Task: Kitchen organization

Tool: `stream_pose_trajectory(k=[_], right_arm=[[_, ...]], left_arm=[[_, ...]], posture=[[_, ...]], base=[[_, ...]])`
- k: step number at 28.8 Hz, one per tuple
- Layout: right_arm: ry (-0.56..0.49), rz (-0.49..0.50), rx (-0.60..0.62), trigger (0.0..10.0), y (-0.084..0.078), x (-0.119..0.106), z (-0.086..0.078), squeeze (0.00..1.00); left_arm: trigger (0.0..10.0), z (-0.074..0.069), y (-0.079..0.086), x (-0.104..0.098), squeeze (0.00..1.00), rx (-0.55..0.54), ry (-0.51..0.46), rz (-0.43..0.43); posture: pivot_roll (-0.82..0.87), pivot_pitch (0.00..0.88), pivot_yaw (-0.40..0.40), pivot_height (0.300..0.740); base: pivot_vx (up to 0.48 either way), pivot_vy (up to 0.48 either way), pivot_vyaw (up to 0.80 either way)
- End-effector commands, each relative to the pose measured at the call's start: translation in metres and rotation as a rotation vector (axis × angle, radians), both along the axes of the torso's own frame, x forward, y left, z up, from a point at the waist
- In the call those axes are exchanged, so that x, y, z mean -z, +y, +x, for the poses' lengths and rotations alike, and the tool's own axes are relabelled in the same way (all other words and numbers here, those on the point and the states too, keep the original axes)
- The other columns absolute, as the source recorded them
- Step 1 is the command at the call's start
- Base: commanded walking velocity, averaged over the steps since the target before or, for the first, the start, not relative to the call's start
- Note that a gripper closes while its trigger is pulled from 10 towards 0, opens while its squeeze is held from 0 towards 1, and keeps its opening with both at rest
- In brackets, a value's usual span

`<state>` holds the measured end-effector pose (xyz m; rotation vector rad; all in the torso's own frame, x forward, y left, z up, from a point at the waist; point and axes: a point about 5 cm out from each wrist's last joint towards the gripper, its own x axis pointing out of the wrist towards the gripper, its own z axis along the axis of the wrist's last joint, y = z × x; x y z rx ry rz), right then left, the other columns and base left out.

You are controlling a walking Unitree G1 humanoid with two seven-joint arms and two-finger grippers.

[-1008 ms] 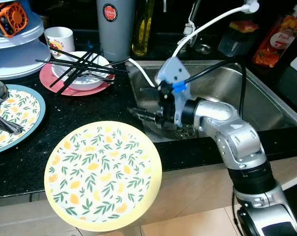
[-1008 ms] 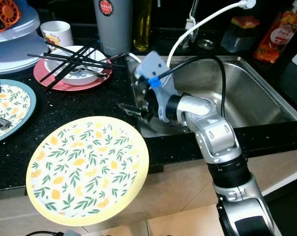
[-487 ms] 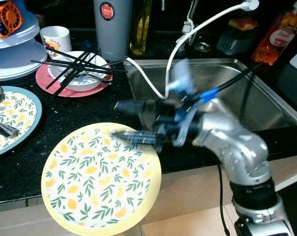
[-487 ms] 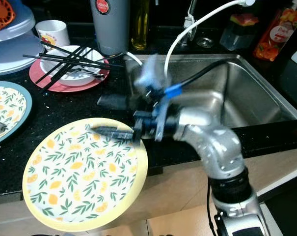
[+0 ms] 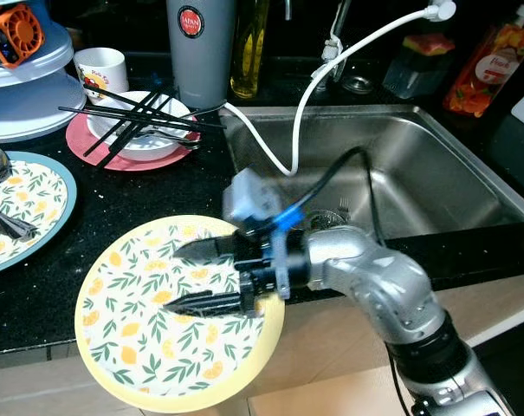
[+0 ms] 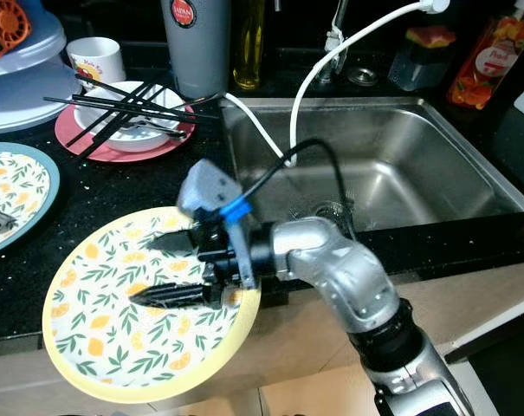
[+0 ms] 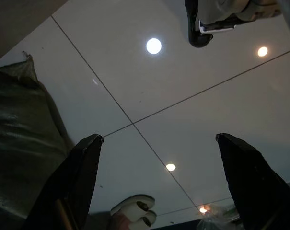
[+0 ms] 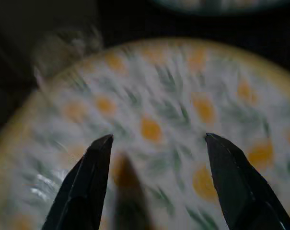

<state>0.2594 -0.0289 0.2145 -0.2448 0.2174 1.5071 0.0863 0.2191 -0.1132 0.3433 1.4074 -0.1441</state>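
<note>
Black counter [image 5: 36, 295] beside sink [image 5: 435, 165]: lemon plate [image 5: 132, 347] overhangs front edge. Right gripper [image 5: 185, 276] spread wide above plate. Left gripper [image 7: 156, 184] idle, fingers apart. Plate likely rigid, glazed, slippery, breakable; overhanging rim looks best hold.

right tool [image 5: 185, 276] swung from sink edge [image 5: 244, 186] to above yellow leaf-patterned plate [image 5: 140, 347], fingers spread

A round yellow-rimmed plate [image 5: 149, 347] patterned with green leaves and orange lemons lies flat at the black countertop's [image 5: 158, 191] front edge, its near rim overhanging that edge.
</note>
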Motion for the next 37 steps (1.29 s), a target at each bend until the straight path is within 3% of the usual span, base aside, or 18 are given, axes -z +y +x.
stream_pose_trajectory(k=[1, 4, 10, 17, 26, 31, 37], right_arm=[[-0.012, -0.089, 0.051, 10.0, -0.003, 0.007, 0.006, 0.0], [-0.063, -0.195, 0.11, 10.0, -0.008, 0.011, 0.016, 0.0], [-0.126, -0.286, 0.175, 10.0, -0.011, 0.011, 0.028, 0.0], [-0.139, -0.268, 0.292, 10.0, 0.001, 0.007, 0.048, 0.0], [-0.165, -0.272, 0.345, 10.0, 0.003, 0.005, 0.057, 0.0], [-0.218, -0.322, 0.447, 10.0, -0.009, 0.002, 0.074, 0.0], [-0.269, -0.305, 0.556, 10.0, -0.017, -0.01, 0.091, 0.0]], left_arm=[[10.0, -0.005, 0.004, 0.0, 0.0, 0.013, 0.019, 0.009], [10.0, -0.005, 0.004, 0.0, 0.0, 0.017, 0.019, 0.009], [10.0, -0.004, 0.002, 0.0, 0.0, 0.017, 0.017, 0.007], [10.0, -0.005, -0.001, 0.001, 0.0, 0.019, 0.018, 0.003], [10.0, -0.007, 0.0, 0.001, 0.0, 0.013, 0.02, 0.002], [10.0, -0.007, -0.001, 0.002, 0.0, 0.014, 0.021, 0.001], [10.0, -0.008, -0.002, 0.002, 0.0, 0.013, 0.021, 0.0]], posture=[[0.1, 0.086, -0.099, 0.74], [0.1, 0.083, -0.105, 0.74], [0.1, 0.078, -0.113, 0.74], [0.11, 0.077, -0.119, 0.74], [0.11, 0.087, -0.118, 0.74], [0.11, 0.094, -0.118, 0.74], [0.11, 0.097, -0.118, 0.74]], base=[[0.0, 0.0, 0.0], [0.0, 0.0, 0.0], [0.0, 0.0, 0.0], [0.0, 0.0, 0.0], [0.0, 0.0, 0.0], [0.0, 0.0, 0.0], [0.0, 0.0, 0.0]])
